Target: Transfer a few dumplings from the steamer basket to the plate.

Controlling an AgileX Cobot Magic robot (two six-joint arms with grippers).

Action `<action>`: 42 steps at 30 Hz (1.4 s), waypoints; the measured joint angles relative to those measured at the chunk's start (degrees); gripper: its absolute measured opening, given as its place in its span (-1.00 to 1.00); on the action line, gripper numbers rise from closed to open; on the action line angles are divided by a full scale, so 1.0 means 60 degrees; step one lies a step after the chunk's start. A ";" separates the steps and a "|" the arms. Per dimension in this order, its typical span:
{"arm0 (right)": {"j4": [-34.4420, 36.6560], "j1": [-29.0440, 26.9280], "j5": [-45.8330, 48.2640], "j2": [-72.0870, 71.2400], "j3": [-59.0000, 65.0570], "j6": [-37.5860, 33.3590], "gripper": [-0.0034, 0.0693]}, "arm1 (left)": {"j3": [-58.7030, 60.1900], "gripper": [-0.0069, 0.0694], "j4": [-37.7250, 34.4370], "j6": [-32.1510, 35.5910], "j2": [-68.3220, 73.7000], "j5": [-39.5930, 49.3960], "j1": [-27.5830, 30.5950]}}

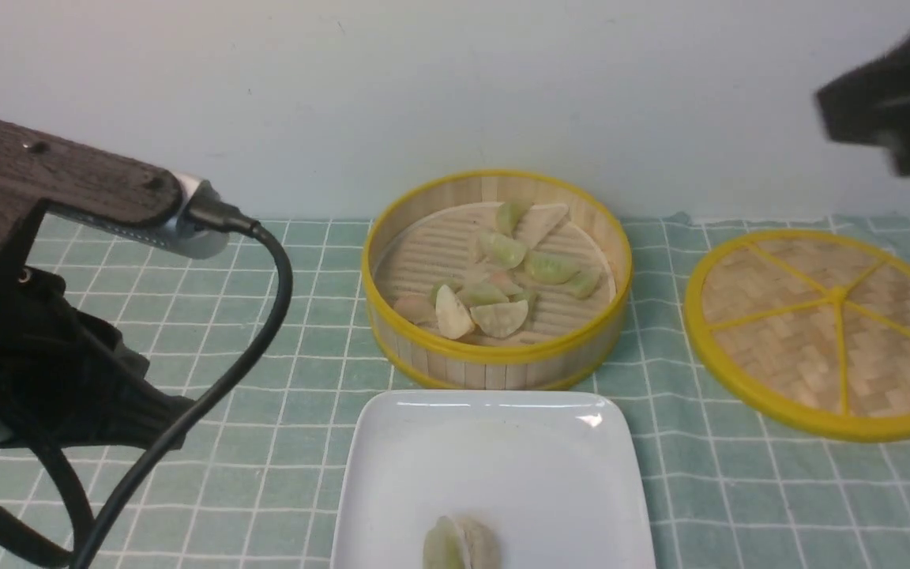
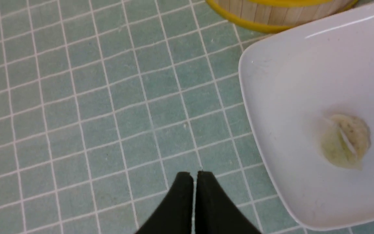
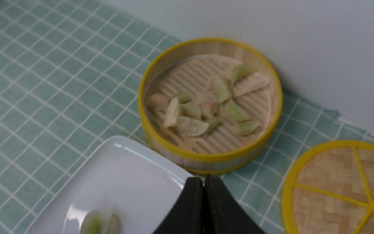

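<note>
The steamer basket [image 1: 494, 359] stands at the back centre with several dumplings [image 1: 502, 273] on its floor; it also shows in the right wrist view [image 3: 206, 156]. The white plate [image 1: 494, 466] lies just in front of it and holds one pale green and cream dumpling [image 1: 461, 544] near its middle, also seen in the left wrist view [image 2: 346, 140]. My left gripper [image 2: 195, 174] is shut and empty over the cloth to the left of the plate [image 2: 304, 81]. My right gripper [image 3: 204, 178] is shut and empty, raised high at the far right.
The flat woven lid [image 1: 826, 320] with yellow spokes lies on the cloth to the right of the basket. A green checked cloth [image 1: 265, 411] covers the table. A pale wall stands close behind the basket. My left arm's cable [image 1: 265, 316] hangs at the left.
</note>
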 joint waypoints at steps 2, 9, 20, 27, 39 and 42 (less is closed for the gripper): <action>-0.0379 0.0000 -0.0687 -0.1490 0.1333 0.0179 -0.94 | 0.0088 -0.83 0.0000 0.0018 0.0000 -0.0386 0.0000; -0.0868 0.0000 -0.3059 -0.5734 0.5557 0.0651 -0.94 | 0.0348 -0.83 0.0005 0.0026 0.0000 -0.1288 0.0000; -0.2523 0.0000 -0.5221 -0.9436 0.8530 0.2310 -0.95 | 0.0744 -0.83 -0.0002 0.0065 -0.0009 -0.2011 -0.0016; -0.2684 0.0000 -0.5749 -0.9101 0.8545 0.2447 -0.95 | 0.1463 -0.83 -0.0112 -0.0119 -0.1526 -0.2816 -0.0016; -0.2692 0.0000 -0.5757 -0.9101 0.8545 0.2447 -0.95 | 0.3540 -0.83 -0.0249 -0.0502 -0.5427 -0.4989 -0.0016; -0.2695 0.0000 -0.5757 -0.9101 0.8545 0.2447 -0.95 | 0.3596 -0.83 -0.0257 -0.0502 -0.5686 -0.5000 -0.0016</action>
